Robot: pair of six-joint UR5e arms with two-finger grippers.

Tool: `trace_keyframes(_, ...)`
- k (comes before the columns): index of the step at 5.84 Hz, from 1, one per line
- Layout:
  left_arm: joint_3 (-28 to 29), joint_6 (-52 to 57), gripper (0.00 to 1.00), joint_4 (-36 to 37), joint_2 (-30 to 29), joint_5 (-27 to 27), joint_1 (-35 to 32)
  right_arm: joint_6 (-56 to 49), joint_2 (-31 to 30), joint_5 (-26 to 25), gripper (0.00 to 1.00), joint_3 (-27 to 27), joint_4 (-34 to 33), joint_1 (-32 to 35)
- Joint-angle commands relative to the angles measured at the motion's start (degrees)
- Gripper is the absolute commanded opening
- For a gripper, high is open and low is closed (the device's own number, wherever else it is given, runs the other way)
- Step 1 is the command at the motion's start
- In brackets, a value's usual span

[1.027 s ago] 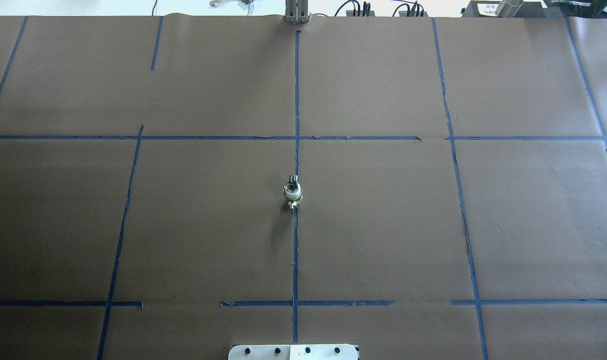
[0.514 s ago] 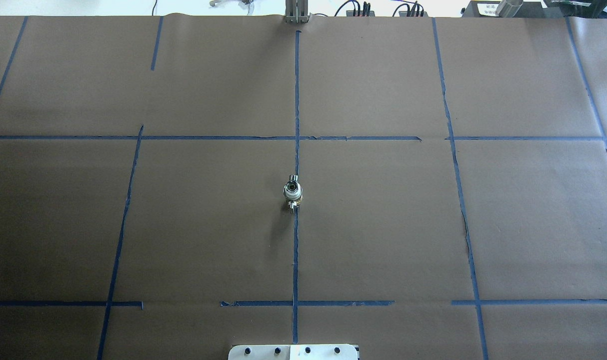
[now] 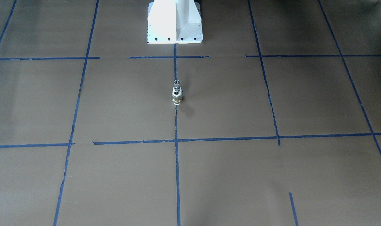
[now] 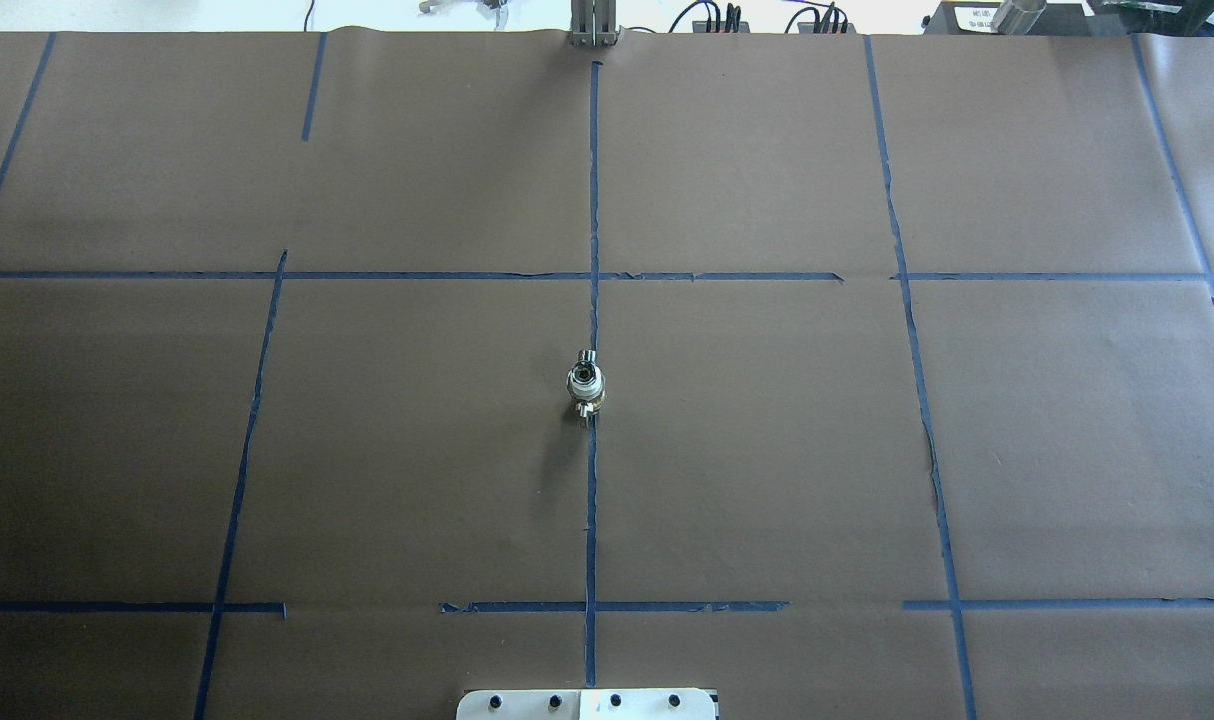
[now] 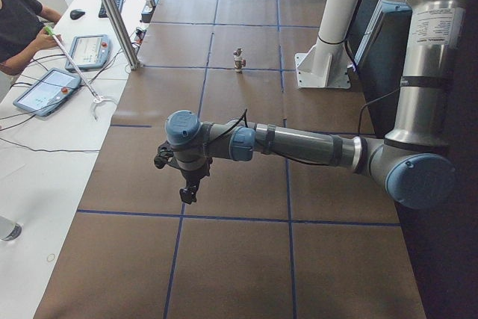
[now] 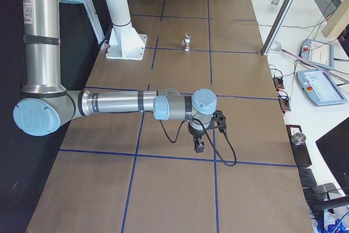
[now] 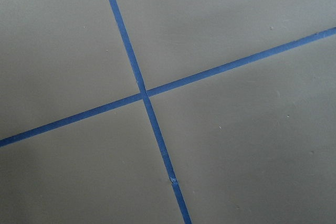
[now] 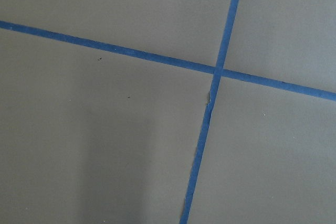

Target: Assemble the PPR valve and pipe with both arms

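Note:
The PPR valve [image 3: 177, 97], white with a brass middle, stands upright on the blue tape line at the table's centre; it also shows in the overhead view [image 4: 585, 385]. The tiny chrome pipe [image 3: 177, 82] shows at its upper end [image 4: 588, 355]; I cannot tell whether they are joined. Both arms show only in the side views, far from the valve. My left gripper [image 5: 188, 193] and my right gripper [image 6: 198, 147] hang low over bare paper, and I cannot tell if they are open or shut. The wrist views show only paper and tape.
The white pedestal base [image 3: 174, 25] stands at the robot's side of the table. A person [image 5: 19, 28] and tablets [image 5: 45, 91] are at the white side table beyond the far edge, and a slanted metal pole [image 5: 112, 13] rises there.

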Motion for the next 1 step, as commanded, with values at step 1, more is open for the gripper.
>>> trace_keyframes(1, -0.4, 0.0, 1.0, -0.1, -0.4, 0.0, 0.0, 0.0, -0.4, 0.1, 1.0, 0.6, -0.1, 0.0)
